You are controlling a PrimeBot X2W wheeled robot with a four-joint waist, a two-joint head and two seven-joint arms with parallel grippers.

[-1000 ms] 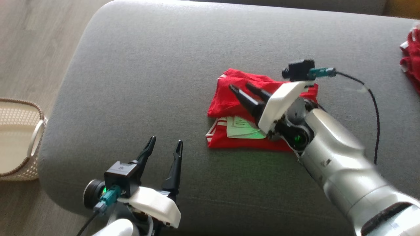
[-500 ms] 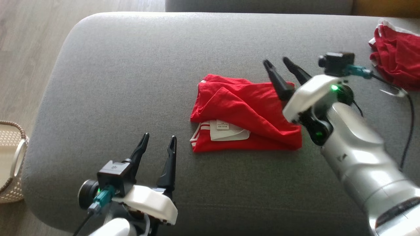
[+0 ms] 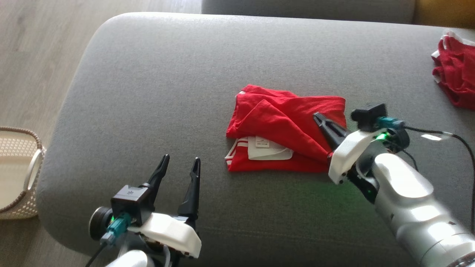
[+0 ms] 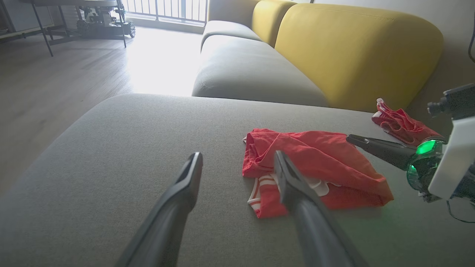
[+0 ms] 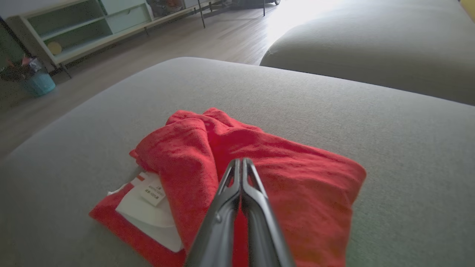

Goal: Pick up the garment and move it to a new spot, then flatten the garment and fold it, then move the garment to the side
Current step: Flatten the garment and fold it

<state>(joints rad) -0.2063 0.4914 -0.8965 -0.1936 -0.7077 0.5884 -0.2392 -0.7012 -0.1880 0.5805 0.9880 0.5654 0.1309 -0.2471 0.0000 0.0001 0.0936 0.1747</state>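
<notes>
The garment [image 3: 282, 118] is a red piece with white stripes and a white label, lying folded in the middle of the grey sofa seat [image 3: 167, 92]. My right gripper [image 3: 319, 119] is at its right side, fingers pressed together and pointing across the cloth. In the right wrist view the right gripper [image 5: 242, 162] is shut just above the red garment [image 5: 297, 170], with no cloth between the tips. In the left wrist view its dark fingers [image 4: 374, 147] hover over the garment [image 4: 319, 155]. My left gripper [image 3: 180, 165] stands open near the seat's front edge, left of the garment.
A second red cloth [image 3: 456, 74] lies bunched at the seat's far right. A woven basket [image 3: 22, 167] stands on the wooden floor to the left. A yellow backrest [image 4: 356, 48] rises behind the seat. A black cable [image 3: 464, 148] trails from the right wrist.
My right gripper swung back from the garment's far right corner to its near right side and shut its fingers. The left gripper stayed put; the camera shifted slightly.
</notes>
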